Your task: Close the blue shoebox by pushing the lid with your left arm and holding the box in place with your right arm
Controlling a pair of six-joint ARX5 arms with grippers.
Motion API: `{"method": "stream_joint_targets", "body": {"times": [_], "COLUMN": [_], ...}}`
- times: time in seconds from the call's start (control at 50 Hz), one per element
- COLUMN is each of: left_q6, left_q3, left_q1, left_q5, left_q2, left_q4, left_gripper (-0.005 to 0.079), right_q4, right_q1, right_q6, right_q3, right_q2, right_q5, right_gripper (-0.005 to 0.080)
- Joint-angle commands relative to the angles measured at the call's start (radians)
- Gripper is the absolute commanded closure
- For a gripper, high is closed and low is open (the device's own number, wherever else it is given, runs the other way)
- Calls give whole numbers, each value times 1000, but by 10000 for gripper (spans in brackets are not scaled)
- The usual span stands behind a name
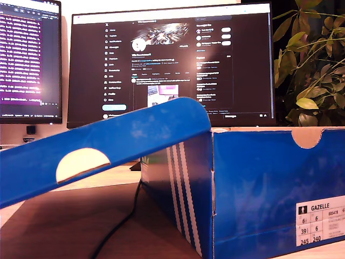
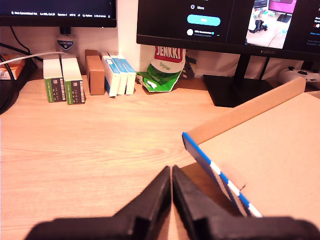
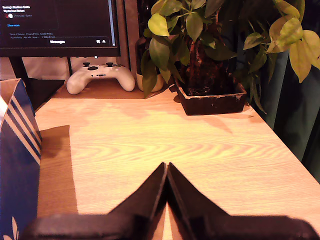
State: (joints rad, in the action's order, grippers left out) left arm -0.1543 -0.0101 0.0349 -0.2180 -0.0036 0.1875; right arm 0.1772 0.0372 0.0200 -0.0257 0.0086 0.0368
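The blue shoebox [image 1: 259, 183] fills the exterior view, its body on that view's right with a GAZELLE label. Its hinged lid [image 1: 108, 140] is raised and slopes down toward the exterior view's left. No gripper shows in the exterior view. In the first wrist view my first gripper [image 2: 171, 170] is shut and empty just above the desk. The lid's blue striped edge [image 2: 212, 162] and brown inside lie just beside its tips, apart from them. My second gripper [image 3: 166, 166] is also shut and empty, with the striped box wall [image 3: 17, 165] a short way off to one side.
Two monitors [image 1: 172, 65] stand behind the box. A potted plant [image 3: 210, 95] and a white game controller [image 3: 100, 77] sit ahead of my second gripper. Several small cartons [image 2: 90, 77] and a green bag [image 2: 160, 75] line the desk's back. A black cable [image 1: 116, 226] runs under the lid.
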Motion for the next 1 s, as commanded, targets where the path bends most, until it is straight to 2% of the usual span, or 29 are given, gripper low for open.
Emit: {"method": "stream_joint_targets", "body": {"times": [0.0, 0.72, 0.88, 0.98], "left_q6": [-3, -3, -15, -69], "left_q3": [35, 35, 35, 23], "left_q1": [-3, -3, -3, -3], "left_q5": [-2, -2, -13, -46], "left_q2": [-7, -7, -7, -7], "left_q4": [15, 13, -21, -50], "left_gripper": [761, 761, 761, 761], "right_q4": [-10, -12, -42, -65], "right_q1": [-4, -4, -4, -4], "right_q6": [-5, -19, -116, -176], "right_q3": [22, 22, 22, 6], "right_q2": [0, 0, 0, 0], "right_q5": [2, -4, -10, -16], "right_gripper": [764, 764, 764, 764]}}
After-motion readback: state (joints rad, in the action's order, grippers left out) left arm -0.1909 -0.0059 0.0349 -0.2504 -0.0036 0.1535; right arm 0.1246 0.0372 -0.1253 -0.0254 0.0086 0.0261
